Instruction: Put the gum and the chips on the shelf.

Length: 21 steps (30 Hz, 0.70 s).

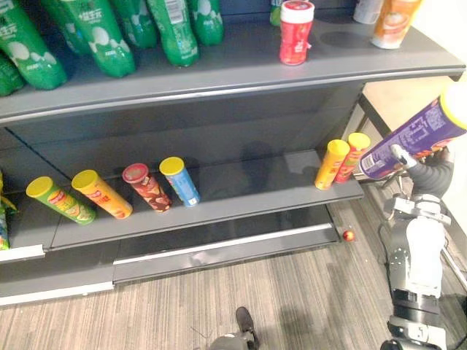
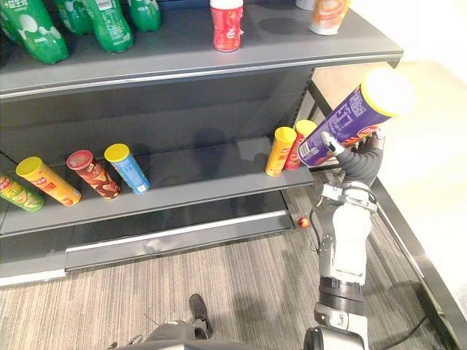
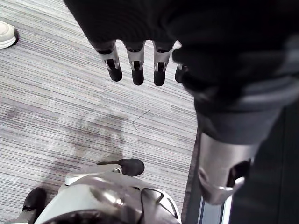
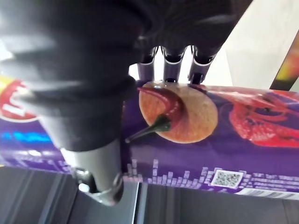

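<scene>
I could read no text. The purple chips can [image 4: 261,154] carried a square code [image 4: 227,178] and fine print, too small to decipher. White characters on the green bottles [image 1: 109,36] were illegible.

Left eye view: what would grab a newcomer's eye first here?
The tall purple chips tube with a yellow lid, held tilted in the robot's right hand beside the right end of the grey lower shelf. Next, colourful chips tubes leaning along that shelf, and green plastic bottles crowding the upper shelf.
</scene>
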Motion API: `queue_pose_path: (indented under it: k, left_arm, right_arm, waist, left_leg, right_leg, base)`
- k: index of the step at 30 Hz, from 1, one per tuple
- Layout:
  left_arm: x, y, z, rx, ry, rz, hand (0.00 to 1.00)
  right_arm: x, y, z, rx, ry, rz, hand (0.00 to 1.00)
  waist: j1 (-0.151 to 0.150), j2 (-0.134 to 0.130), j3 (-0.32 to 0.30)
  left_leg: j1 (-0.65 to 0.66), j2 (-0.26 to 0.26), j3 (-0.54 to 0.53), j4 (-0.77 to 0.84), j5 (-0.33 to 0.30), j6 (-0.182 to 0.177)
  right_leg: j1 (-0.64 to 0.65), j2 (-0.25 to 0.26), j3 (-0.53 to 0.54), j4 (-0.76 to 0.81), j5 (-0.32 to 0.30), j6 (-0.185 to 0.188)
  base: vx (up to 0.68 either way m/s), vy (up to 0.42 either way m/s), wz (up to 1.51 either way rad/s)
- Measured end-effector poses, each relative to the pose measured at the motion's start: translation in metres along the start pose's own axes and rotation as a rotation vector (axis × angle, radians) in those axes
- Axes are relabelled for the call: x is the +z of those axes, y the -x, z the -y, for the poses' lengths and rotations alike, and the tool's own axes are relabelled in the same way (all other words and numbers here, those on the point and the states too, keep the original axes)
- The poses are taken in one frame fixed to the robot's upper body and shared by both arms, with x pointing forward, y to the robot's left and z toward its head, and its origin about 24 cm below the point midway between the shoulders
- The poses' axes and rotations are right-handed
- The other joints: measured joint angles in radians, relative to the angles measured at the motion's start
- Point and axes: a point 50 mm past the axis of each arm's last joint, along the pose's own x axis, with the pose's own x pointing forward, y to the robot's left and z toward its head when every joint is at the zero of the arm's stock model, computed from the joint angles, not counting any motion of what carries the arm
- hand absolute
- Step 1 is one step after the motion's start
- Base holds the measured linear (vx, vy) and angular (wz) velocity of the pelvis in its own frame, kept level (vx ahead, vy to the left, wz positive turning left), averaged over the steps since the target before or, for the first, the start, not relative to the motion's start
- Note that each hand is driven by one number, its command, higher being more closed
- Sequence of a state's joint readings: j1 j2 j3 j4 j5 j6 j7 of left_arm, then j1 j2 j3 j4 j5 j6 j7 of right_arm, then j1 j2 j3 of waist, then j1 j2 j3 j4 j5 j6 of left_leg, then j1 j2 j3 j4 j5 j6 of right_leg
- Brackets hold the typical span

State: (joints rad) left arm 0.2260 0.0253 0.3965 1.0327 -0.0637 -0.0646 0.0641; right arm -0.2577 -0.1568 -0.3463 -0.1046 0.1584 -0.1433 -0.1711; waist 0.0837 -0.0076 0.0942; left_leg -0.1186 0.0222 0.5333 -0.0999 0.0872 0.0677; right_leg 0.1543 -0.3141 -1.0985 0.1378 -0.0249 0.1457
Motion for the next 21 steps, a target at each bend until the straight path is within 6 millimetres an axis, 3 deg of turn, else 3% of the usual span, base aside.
queue_pose_path:
  k: [2, 3, 4, 5, 7, 8, 9, 11, 14, 15, 16, 21]
  left_arm:
    - [0.0, 0.0, -0.001, 0.0, -0.008, -0.001, 0.0]
    - [0.003, -0.001, -0.004, 0.004, -0.024, 0.006, 0.0]
    - [0.005, -0.001, -0.006, 0.005, -0.037, 0.014, 0.0]
    - [0.01, -0.002, -0.006, -0.001, -0.068, 0.029, 0.0]
    - [0.018, -0.004, -0.009, 0.0, -0.089, 0.051, 0.0]
    - [0.02, -0.004, -0.01, 0.004, -0.087, 0.056, 0.0]
    - [0.022, -0.005, -0.009, 0.006, -0.074, 0.061, 0.0]
    - [0.024, -0.006, -0.008, 0.006, -0.06, 0.064, 0.0]
    - [0.02, -0.006, -0.012, 0.02, -0.047, 0.049, 0.0]
    - [0.018, -0.006, -0.015, 0.032, -0.033, 0.043, 0.0]
    - [0.016, -0.005, -0.016, 0.035, -0.028, 0.039, 0.0]
    - [0.001, -0.001, -0.023, 0.05, -0.019, -0.001, 0.0]
  right_arm:
    - [-0.002, 0.001, 0.001, -0.003, 0.008, -0.008, 1.0]
    - [-0.002, 0.001, 0.001, -0.002, 0.014, -0.011, 1.0]
    - [-0.002, 0.002, 0.001, -0.002, 0.02, -0.01, 1.0]
    - [-0.003, 0.003, 0.002, -0.002, 0.042, -0.012, 1.0]
    - [-0.006, 0.008, 0.006, 0.002, 0.065, -0.029, 1.0]
    - [-0.008, 0.011, 0.011, -0.006, 0.077, -0.038, 1.0]
    - [-0.006, 0.016, 0.022, -0.038, 0.098, -0.037, 1.0]
    - [0.002, 0.02, 0.038, -0.091, 0.125, -0.015, 1.0]
    - [0.008, 0.023, 0.047, -0.155, 0.129, 0.008, 1.0]
    - [0.008, 0.024, 0.048, -0.16, 0.132, 0.008, 1.0]
    - [0.008, 0.024, 0.047, -0.152, 0.131, 0.008, 1.0]
    - [0.008, 0.024, 0.039, -0.099, 0.12, 0.008, 1.0]
  waist:
    - [-0.001, -0.001, 0.001]
    - [-0.001, -0.015, 0.008]
    - [-0.002, -0.025, 0.012]
    - [-0.017, -0.036, 0.016]
    - [-0.044, -0.039, 0.022]
    - [-0.056, -0.039, 0.024]
    - [-0.056, -0.05, 0.023]
    - [-0.059, -0.056, 0.024]
    - [-0.062, -0.074, 0.019]
    - [-0.057, -0.085, 0.021]
    - [-0.051, -0.077, 0.019]
    - [-0.042, -0.069, 0.014]
  left_leg:
    - [0.014, -0.003, -0.001, -0.004, -0.015, 0.003]
    - [0.036, -0.017, -0.003, -0.005, -0.026, 0.01]
    - [0.046, -0.026, -0.011, -0.004, -0.03, 0.015]
    - [0.054, -0.029, -0.035, -0.001, -0.032, 0.018]
    - [0.05, -0.013, -0.101, -0.002, -0.032, 0.017]
    - [0.051, -0.015, -0.131, -0.005, -0.031, 0.016]
    - [0.051, -0.028, -0.168, -0.005, -0.029, 0.014]
    - [0.041, -0.049, -0.225, -0.005, -0.025, 0.008]
    - [0.025, -0.082, -0.28, -0.005, -0.013, -0.009]
    - [0.024, -0.098, -0.306, -0.005, -0.007, -0.016]
    - [0.019, -0.093, -0.329, -0.005, 0.0, -0.027]
    - [-0.011, -0.032, -0.332, -0.005, 0.02, -0.056]
  right_leg:
    - [-0.027, -0.075, 0.006, 0.165, -0.026, -0.035]
    - [-0.047, -0.156, 0.028, 0.315, -0.035, -0.072]
    - [-0.068, -0.191, 0.065, 0.384, -0.038, -0.132]
    - [-0.152, -0.198, 0.256, 0.484, -0.066, -0.178]
    - [-0.248, -0.054, 0.578, 0.448, -0.135, -0.092]
    - [-0.274, 0.007, 0.688, 0.399, -0.154, -0.079]
    - [-0.294, 0.051, 0.782, 0.329, -0.157, -0.078]
    - [-0.312, 0.078, 0.864, 0.238, -0.149, -0.064]
    - [-0.319, 0.07, 0.898, 0.134, -0.128, -0.042]
    - [-0.308, 0.061, 0.888, 0.105, -0.095, -0.011]
    - [-0.301, 0.069, 0.874, 0.094, -0.087, -0.005]
    - [-0.271, 0.144, 0.848, -0.027, -0.044, -0.044]
  base:
    - [-0.03, 0.097, 0.02]
    - [0.0, 0.118, 0.02]
    - [0.03, 0.142, 0.17]
    - [0.05, 0.081, 0.41]
    - [0.05, 0.012, 0.8]
    - [0.06, -0.034, 1.03]
    - [0.07, -0.035, 0.95]
    - [0.1, -0.032, 1.11]
    - [0.12, -0.064, 0.95]
    - [0.13, -0.142, 0.9]
    - [0.13, -0.148, 0.71]
    - [0.07, -0.134, 0.0]
